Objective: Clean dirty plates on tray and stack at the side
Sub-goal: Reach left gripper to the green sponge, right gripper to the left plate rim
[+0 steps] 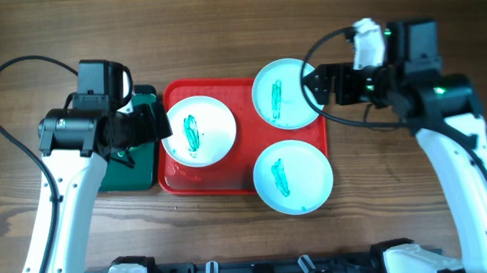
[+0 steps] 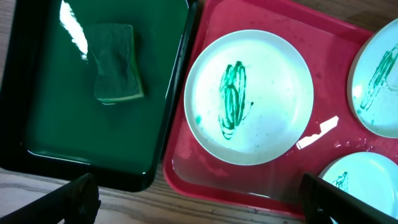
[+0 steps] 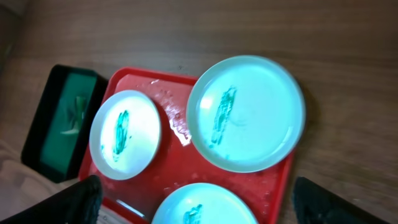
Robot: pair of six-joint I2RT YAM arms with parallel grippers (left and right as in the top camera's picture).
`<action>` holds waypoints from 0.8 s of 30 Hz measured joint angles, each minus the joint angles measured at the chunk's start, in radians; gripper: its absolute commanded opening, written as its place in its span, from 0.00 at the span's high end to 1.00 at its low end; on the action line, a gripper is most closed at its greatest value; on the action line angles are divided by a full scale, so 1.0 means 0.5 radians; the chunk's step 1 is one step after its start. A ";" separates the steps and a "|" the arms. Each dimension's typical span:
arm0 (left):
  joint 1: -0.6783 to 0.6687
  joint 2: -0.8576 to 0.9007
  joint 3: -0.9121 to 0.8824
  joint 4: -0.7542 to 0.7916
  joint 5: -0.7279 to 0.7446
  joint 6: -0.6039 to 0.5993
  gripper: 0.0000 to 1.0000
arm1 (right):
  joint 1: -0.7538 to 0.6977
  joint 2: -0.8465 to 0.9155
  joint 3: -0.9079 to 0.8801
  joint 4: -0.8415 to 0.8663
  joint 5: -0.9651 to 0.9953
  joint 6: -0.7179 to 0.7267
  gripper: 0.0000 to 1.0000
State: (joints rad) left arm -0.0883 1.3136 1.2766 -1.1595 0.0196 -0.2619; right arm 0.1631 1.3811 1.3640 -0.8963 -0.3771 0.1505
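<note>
The red tray (image 1: 243, 165) lies mid-table. A white plate (image 1: 198, 130) sits on its left part, a pale cyan plate (image 1: 284, 93) on its back right corner and another cyan plate (image 1: 293, 175) on its front right corner, both overhanging the rim. Each has a teal-green smear. My left gripper (image 1: 157, 128) hovers open and empty by the tray's left rim; its view shows the white plate (image 2: 249, 96) between the spread fingers (image 2: 199, 202). My right gripper (image 1: 315, 86) is open and empty beside the back cyan plate (image 3: 245, 112), with its fingers (image 3: 199, 199) spread wide.
A dark green tray (image 1: 138, 170) lies left of the red tray, partly under my left arm. It holds a green sponge (image 2: 117, 61). Water drops and a wet sheen lie on the red tray floor (image 2: 205, 168). Bare wood table surrounds both trays.
</note>
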 measured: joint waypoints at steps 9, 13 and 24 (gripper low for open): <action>0.198 0.031 0.001 -0.040 -0.356 -0.392 0.00 | 0.461 0.472 0.000 0.266 0.040 0.394 0.60; 0.365 0.041 0.001 -0.008 -0.461 -0.452 0.00 | 0.609 0.646 0.000 0.436 0.069 0.513 0.62; 0.452 0.338 0.004 -0.001 -0.523 -0.475 0.03 | 0.901 1.101 0.000 0.723 0.198 0.695 0.67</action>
State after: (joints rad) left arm 0.1379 1.4826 1.2785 -1.1599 -0.2420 -0.4992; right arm 0.6136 1.9316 1.3640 -0.5350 -0.2783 0.4980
